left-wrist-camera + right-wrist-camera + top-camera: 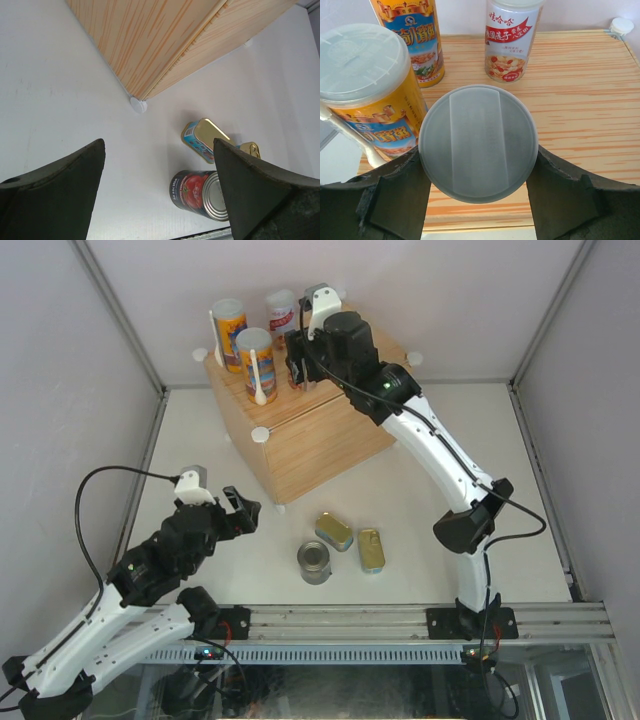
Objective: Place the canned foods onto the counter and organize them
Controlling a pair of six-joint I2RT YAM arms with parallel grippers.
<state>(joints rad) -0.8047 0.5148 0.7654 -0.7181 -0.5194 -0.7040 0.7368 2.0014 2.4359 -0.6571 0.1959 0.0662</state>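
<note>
The wood-grain counter (320,425) stands at the back. On it are two orange-blue tubes (229,332) (256,362) with white spoons and a white-red tube (281,312). My right gripper (298,362) is over the counter, shut on the second white-red tube, whose white lid (478,142) fills the space between the fingers (400,200). On the table lie the dark-blue can (314,562) and two flat gold tins (334,531) (371,550). My left gripper (243,510) is open and empty, left of them. In the left wrist view (159,150) the can (200,194) and a tin (205,140) show.
White round caps (260,434) mark the counter's corners; one sits by its foot (137,104). Grey walls enclose the table on three sides. A metal rail (400,620) runs along the near edge. The counter's right half (580,100) is bare wood.
</note>
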